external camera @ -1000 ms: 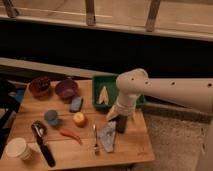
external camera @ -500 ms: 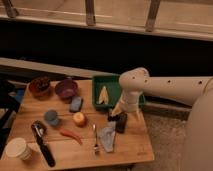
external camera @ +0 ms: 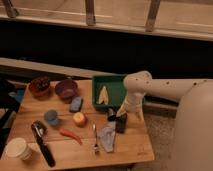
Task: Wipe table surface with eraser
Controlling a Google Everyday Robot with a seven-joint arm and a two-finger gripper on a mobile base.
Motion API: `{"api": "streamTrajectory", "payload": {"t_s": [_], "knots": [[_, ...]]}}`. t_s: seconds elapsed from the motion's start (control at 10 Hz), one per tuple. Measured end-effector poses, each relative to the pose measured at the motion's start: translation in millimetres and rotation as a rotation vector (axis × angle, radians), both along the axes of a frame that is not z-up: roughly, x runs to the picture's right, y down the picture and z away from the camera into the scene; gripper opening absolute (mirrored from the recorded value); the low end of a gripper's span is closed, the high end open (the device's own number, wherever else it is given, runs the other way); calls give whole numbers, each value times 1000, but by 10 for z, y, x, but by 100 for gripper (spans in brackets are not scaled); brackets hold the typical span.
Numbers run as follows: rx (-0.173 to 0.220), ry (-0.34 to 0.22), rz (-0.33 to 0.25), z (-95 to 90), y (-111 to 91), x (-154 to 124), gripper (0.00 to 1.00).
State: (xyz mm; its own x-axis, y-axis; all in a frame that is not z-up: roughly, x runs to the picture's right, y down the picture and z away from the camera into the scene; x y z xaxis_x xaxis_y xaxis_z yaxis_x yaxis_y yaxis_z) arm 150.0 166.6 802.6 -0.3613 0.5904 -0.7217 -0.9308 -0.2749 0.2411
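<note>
The robot's pale arm enters from beyond the right edge of the tabletop and extends leftward above that edge, its long forearm lying almost level. At a rounded joint over the tabletop's right rear portion the arm bends sharply downward. From there the short white wrist slopes down and slightly left, toward the tabletop's middle. The pale claw hangs at its end, pointing down, low over the right half of the tabletop, a little in from the right edge. Whether it touches the tabletop cannot be told.
</note>
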Motion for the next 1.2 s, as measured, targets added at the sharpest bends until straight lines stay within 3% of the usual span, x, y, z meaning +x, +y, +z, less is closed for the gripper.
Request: {"api": "streamTrajectory", "payload": {"t_s": [0.6,1.2], "knots": [[-26,90,3,189,11,232,80],[-26,43,-1,325,24,-137,80]]}}
